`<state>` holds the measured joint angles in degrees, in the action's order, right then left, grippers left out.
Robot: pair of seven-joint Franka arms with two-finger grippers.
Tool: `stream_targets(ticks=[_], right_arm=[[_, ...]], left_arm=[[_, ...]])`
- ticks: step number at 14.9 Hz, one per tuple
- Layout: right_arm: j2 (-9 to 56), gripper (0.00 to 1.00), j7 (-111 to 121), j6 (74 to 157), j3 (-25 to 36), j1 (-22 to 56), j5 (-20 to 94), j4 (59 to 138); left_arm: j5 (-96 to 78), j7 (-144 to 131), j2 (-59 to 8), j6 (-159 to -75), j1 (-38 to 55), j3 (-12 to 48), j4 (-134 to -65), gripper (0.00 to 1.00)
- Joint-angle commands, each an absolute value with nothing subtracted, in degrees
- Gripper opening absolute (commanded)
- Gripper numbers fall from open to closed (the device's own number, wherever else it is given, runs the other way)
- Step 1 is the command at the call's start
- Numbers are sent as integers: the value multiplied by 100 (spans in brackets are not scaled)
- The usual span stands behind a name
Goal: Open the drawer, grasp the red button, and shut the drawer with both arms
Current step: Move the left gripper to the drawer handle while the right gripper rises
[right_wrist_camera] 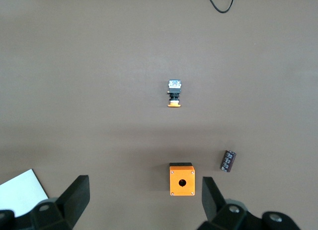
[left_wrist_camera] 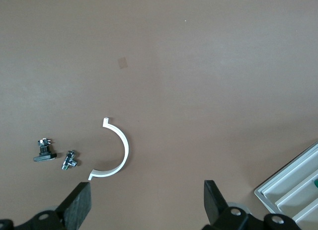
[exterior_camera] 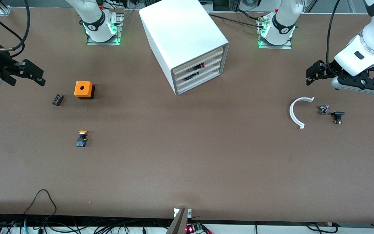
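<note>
A wide brown worktop (exterior_camera: 187, 156) carries a scatter of small parts. A white box cabinet (exterior_camera: 182, 39) with stacked drawers stands on it near the middle, close to the robot bases. Toward the right arm's end lie an orange cube with a hole (exterior_camera: 83, 89), a small dark component (exterior_camera: 57, 99) just beside it, and, nearer the front camera, a yellow-capped button (exterior_camera: 82, 138) on its side. Toward the left arm's end lie a white curved half-ring (exterior_camera: 295, 113), a small metal fitting (exterior_camera: 323, 109) near it, and a small black part (exterior_camera: 337, 116) just beside that fitting. The two arm bases are bolted along the worktop's edge farthest from the camera.
</note>
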<state>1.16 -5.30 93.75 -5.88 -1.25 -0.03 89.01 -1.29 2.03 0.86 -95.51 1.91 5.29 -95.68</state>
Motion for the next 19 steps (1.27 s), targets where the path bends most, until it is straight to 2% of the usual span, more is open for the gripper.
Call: stream_targets(ticks=[1, 8, 11, 15, 19], right_arm=[[150, 100, -562, 9247, -624, -106, -97, 8885], [281, 100, -659, 9238, -624, -106, -123, 8859], [299, 100, -914, 9281, -633, -97, -123, 9026], [649, 100, -844, 9299, -633, -53, -88, 9193], [931, 100, -817, 9527, -633, -35, -88, 9413]], left_arm=[[-149, 202, 62, -9413, 193, 536, -9431, 100], [-246, 167, 53, -9308, 193, 632, -9431, 100], [-446, 202, -9, -8702, 202, 904, -9431, 100], [-1658, 211, -281, -8026, 220, 984, -9431, 100], [-2318, 229, -623, -7831, 369, 1107, -9474, 100]])
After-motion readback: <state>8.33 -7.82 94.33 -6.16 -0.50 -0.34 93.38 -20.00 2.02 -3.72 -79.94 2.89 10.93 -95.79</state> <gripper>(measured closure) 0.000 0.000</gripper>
